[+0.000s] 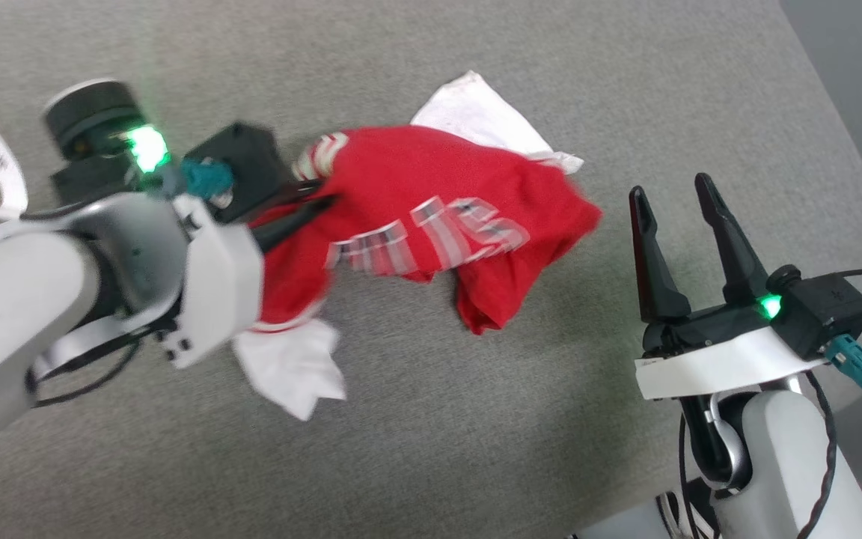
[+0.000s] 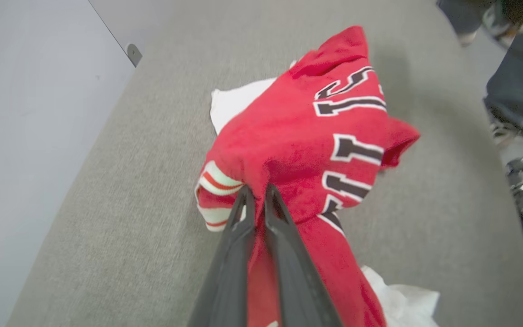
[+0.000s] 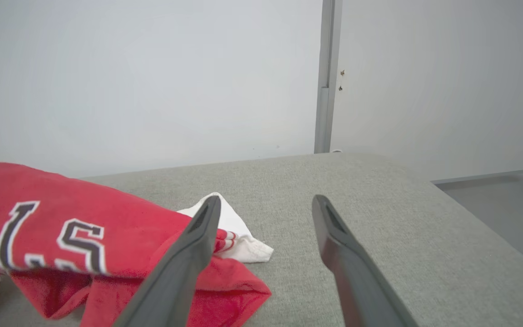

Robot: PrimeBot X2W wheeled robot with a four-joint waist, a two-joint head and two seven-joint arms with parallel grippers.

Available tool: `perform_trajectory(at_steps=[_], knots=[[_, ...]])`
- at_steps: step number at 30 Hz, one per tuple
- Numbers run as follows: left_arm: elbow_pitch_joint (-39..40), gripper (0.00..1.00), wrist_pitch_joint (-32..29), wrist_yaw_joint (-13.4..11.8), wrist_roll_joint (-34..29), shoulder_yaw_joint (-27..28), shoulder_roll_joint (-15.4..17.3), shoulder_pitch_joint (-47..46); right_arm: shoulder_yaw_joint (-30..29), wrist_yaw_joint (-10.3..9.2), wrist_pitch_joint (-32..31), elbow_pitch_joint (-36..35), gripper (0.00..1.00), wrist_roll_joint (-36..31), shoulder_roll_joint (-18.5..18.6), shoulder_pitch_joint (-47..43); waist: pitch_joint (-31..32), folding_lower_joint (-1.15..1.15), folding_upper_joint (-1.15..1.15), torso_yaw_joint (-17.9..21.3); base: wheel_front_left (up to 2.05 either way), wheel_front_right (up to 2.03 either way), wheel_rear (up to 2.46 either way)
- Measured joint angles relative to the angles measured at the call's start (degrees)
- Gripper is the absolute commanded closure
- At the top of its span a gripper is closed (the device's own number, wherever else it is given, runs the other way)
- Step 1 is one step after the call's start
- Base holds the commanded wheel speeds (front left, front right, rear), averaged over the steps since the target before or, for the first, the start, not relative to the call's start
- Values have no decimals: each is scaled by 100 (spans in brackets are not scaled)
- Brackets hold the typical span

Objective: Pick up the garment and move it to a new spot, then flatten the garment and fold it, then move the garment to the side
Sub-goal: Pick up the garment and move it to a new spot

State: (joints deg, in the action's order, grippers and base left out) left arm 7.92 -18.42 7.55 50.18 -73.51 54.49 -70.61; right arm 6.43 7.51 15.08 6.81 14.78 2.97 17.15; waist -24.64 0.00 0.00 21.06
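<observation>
The garment is a red jersey T-shirt with white sleeves, bunched up on the grey cushioned surface. My left gripper comes in from the left and is shut on red cloth beside the striped neck trim; in the left wrist view its fingertips pinch the garment and part of the cloth is raised. Dark block letters show on the chest. My right gripper stands open to the right of the garment, apart from it. The right wrist view has the garment left of the open right gripper.
The grey surface ends in a rounded edge at the right, with floor beyond. A pale wall rises behind the surface. A person's legs and shoes stand past the far right edge in the left wrist view.
</observation>
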Motion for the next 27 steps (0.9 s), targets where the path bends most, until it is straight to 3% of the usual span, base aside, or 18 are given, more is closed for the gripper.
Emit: perform_trajectory(at_steps=[8, 20, 21, 23, 24, 27], knots=[[-303, 100, -197, 0, -813, 2, 250, 465, 187, 0, 0, -123, 0, 248, -2, -44, -257, 0, 0, 241, 0, 0, 0], [-804, 100, -56, 1, -622, 76, 230, 732, 259, 0, 0, -278, 0, 401, -3, -20, -565, 0, 0, 422, 0, 0, 0], [-840, 91, 20, 1, -561, 71, 213, 727, 240, 0, 0, -267, 0, 375, -2, -21, -553, 0, 0, 397, 0, 0, 0], [-888, 44, 130, 1, -527, 54, 163, 722, 189, 0, 0, -223, 0, 283, -3, -18, -501, 0, 0, 333, 0, 0, 0], [-888, 2, 130, 1, -527, 54, 163, 722, 189, 0, 0, -223, 0, 283, -3, -18, -501, 0, 0, 333, 0, 0, 0], [-1001, 0, 517, 0, -282, 18, 57, 711, 69, 0, 0, -81, 0, 63, -2, 8, -378, 0, 0, 191, 0, 0, 0]])
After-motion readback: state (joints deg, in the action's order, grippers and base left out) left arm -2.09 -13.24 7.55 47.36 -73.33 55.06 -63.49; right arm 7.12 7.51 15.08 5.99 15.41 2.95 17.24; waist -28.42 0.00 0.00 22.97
